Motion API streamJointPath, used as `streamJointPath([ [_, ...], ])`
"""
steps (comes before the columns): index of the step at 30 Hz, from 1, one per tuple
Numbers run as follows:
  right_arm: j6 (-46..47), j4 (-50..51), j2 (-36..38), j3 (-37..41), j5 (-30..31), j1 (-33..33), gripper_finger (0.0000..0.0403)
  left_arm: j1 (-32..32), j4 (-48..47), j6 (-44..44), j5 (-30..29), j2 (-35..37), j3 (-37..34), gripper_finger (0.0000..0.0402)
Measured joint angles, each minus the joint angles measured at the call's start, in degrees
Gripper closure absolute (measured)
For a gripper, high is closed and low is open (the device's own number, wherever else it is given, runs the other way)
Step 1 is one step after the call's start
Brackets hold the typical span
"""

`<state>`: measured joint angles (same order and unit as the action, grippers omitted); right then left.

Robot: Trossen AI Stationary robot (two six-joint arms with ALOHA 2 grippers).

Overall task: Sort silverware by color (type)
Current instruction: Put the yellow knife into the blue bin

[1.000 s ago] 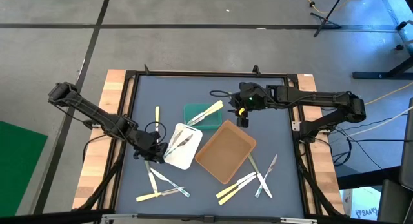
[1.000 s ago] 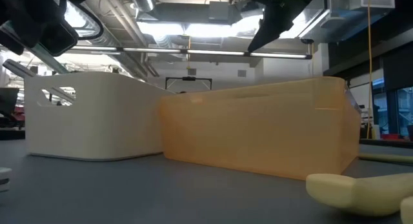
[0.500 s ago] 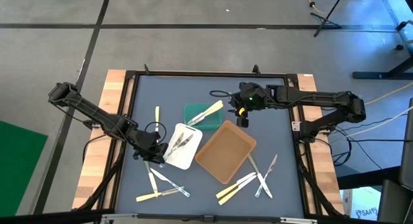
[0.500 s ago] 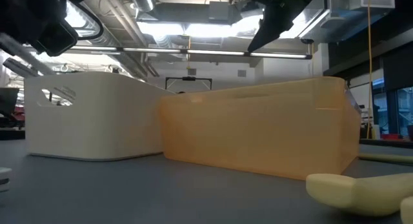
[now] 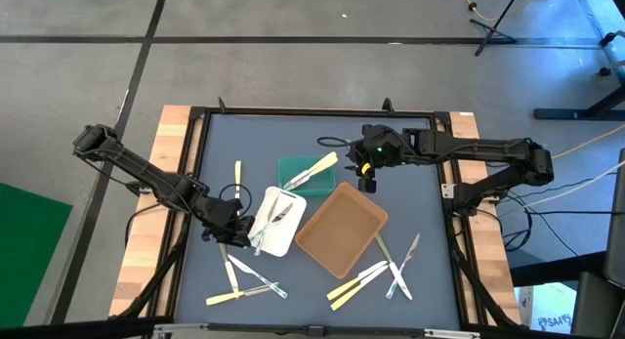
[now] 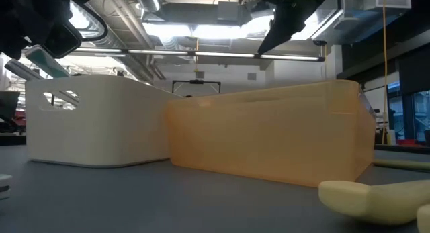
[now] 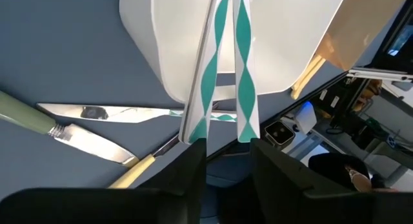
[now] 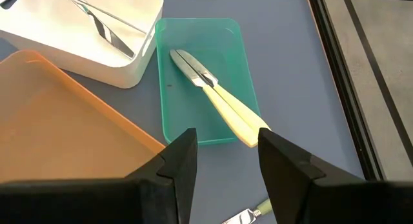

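Fingers of my left gripper now stand apart beside the white tray, and the utensil lies loose across its rim after release, while my right gripper waits open above the green tray.

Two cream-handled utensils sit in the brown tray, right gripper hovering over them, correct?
Wrong tray. The two cream-handled utensils lie in the green tray, with the right gripper above them, as the right wrist view shows. The brown tray holds nothing there.
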<state>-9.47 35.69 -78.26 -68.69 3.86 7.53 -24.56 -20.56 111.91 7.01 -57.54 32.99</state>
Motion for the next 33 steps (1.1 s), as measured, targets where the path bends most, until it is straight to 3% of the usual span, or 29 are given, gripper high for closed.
streamJointPath([
  [19,0.0,0.0,0.0,0.0,0.0,0.0,0.0253,-0.1,0.3,0.1,-1.6,0.5,0.0,0.0288],
  [26,0.0,0.0,0.0,0.0,0.0,0.0,0.0253,-2.0,0.0,-0.1,-9.6,3.3,0.0,0.0288],
  [33,0.0,0.0,0.0,0.0,0.0,0.0,0.0253,-5.0,0.0,-4.8,-23.3,7.2,0.0,0.0288],
])
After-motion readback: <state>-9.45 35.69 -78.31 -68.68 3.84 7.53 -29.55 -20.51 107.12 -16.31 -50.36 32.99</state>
